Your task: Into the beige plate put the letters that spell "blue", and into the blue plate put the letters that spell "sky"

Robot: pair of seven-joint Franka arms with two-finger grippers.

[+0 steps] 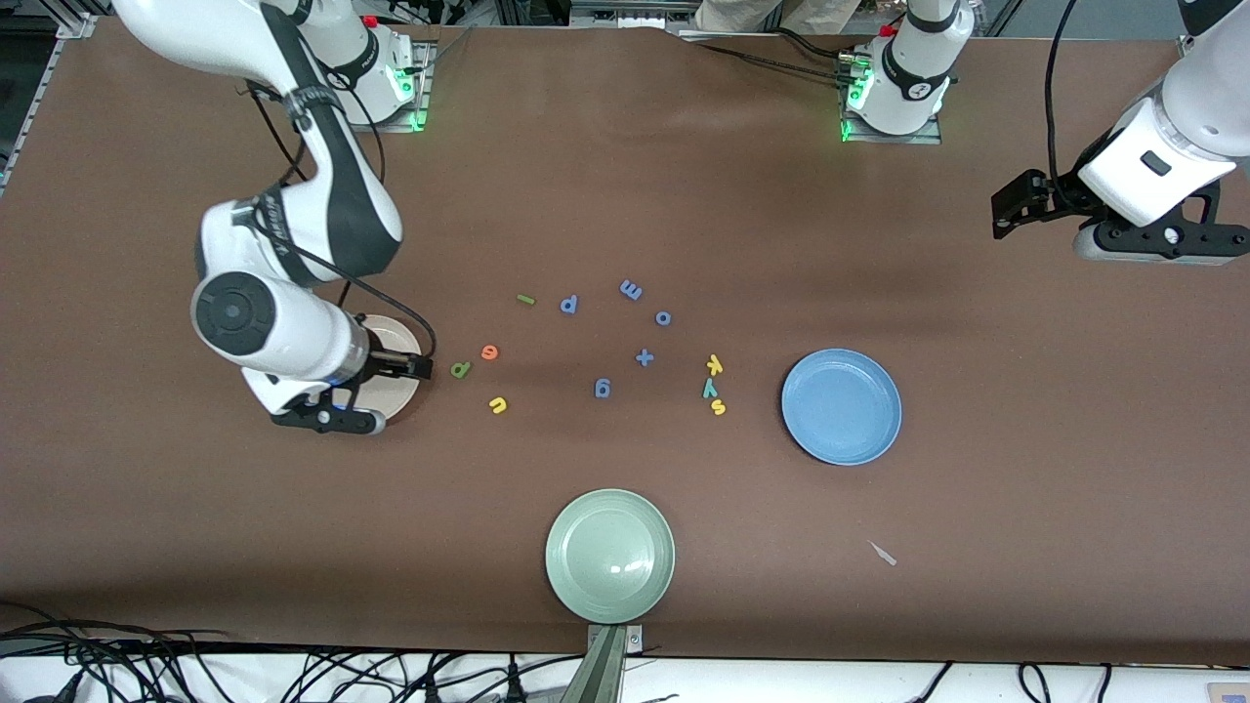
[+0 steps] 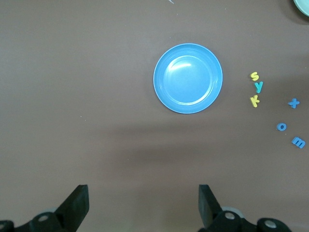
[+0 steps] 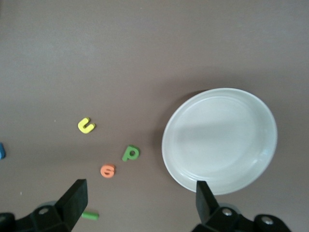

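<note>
Nearest your front edge of the table sits a pale green round plate (image 1: 609, 555), not wanted here. Next come the yellow foam u (image 1: 498, 404), olive p (image 1: 460, 369), orange e (image 1: 489, 351) and green bar l (image 1: 525, 299), close by the cream-beige round plate (image 1: 402, 337), so each carry looks short. The right hand (image 3: 139, 197) hangs over that plate, fingers apart, empty. The yellow s (image 1: 719, 407), teal y (image 1: 710, 388) and yellow k (image 1: 715, 364) lie beside the light-blue round plate (image 1: 841, 406). The left hand (image 2: 144, 203), also spread and empty, waits over bare table toward its end; there's free room all round.

Loose foam letters (image 1: 605, 351) on the table read l, p, m, o, e, k, y, s, u.
</note>
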